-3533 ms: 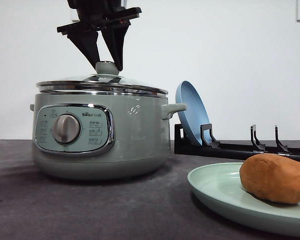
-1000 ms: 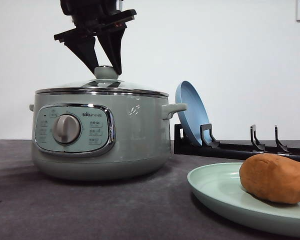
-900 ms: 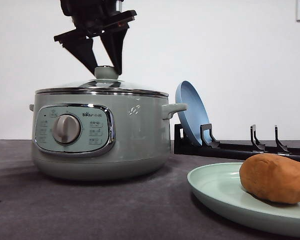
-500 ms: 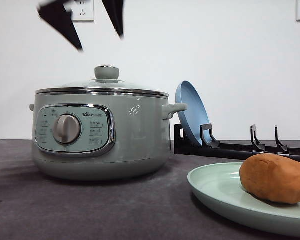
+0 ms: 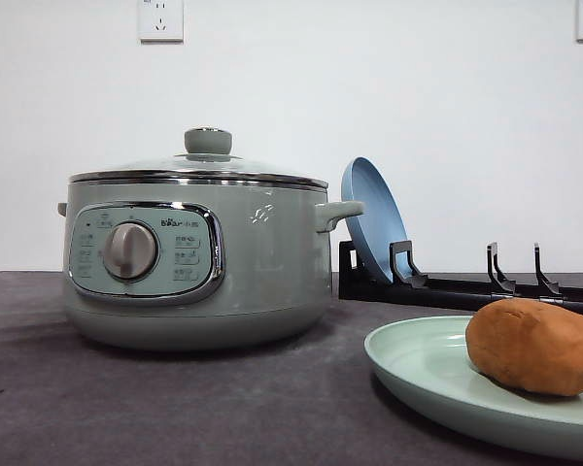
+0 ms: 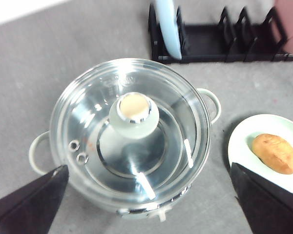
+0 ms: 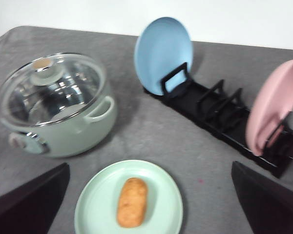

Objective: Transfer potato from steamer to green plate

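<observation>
Smooth oval potato (image 5: pixel 534 346) on glossy green plate (image 5: pixel 423 374)

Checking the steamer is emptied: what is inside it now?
Through the glass lid the steamer looks empty, a bare metal bottom; the knob covers the centre. The potato lies on the green plate.

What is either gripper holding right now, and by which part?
Nothing. Both the left gripper and right gripper are open and empty; the potato lies on the green plate.

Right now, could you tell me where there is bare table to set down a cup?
Bare table lies between the steamer, the dish rack and the green plate. It is crowded along the rack, where blue and pink plates stand.
</observation>
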Controlling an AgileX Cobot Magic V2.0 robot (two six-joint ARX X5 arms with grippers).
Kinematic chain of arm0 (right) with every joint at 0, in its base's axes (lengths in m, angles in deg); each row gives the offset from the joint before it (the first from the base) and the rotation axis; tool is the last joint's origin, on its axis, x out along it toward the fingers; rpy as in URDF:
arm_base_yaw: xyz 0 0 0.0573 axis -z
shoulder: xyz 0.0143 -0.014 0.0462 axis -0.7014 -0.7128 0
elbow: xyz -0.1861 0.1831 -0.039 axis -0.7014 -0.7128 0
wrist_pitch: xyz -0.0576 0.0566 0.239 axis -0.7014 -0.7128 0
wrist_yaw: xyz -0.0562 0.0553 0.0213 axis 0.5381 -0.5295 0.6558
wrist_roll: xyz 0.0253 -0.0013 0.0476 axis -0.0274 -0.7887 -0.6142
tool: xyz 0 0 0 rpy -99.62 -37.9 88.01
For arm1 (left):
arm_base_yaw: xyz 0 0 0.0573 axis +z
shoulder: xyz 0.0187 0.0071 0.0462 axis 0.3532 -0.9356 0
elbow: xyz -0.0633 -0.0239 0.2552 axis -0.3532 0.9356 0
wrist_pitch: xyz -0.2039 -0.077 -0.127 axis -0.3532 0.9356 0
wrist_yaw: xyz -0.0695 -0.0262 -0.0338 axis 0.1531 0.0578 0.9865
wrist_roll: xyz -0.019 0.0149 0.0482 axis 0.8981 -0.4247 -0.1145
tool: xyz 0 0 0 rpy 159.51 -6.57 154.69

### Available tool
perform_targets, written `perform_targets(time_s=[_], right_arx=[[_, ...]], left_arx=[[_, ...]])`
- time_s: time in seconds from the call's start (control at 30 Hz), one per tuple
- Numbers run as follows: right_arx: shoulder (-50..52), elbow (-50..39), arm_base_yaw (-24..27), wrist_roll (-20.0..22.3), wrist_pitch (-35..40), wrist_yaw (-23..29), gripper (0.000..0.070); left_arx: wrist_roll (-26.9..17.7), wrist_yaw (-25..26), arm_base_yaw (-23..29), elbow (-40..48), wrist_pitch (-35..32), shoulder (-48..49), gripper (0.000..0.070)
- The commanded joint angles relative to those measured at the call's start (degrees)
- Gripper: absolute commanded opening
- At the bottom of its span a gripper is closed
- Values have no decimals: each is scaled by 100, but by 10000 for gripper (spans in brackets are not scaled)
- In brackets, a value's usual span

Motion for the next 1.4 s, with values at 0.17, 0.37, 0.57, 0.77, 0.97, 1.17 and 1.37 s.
perform_targets(time_s=[0.17,0.37,0.57,0.77,0.97,1.17,1.37], right_arx=[[-24,79,-31,173,53,-407,673],[-24,74,-31,269,38,-407,672],[-26,72,-31,275,38,-368,672],[-26,72,-31,272,-11,-373,672],[-26,72,-31,257,-172,-369,8],[-24,72,-31,255,-131,-367,27],[-24,74,-31,255,-116,-366,27]], left_arx=[[-135,174,-22,2709,-1448,2186,700],[385,190,-24,3732,-1516,3397,700],[407,188,-24,3800,-1560,3819,700],[409,188,-24,3800,-1547,3862,688],[409,188,-26,3800,-1460,3860,26],[409,188,-28,3800,-1471,3880,0],[409,188,-26,3800,-1508,3878,0]])
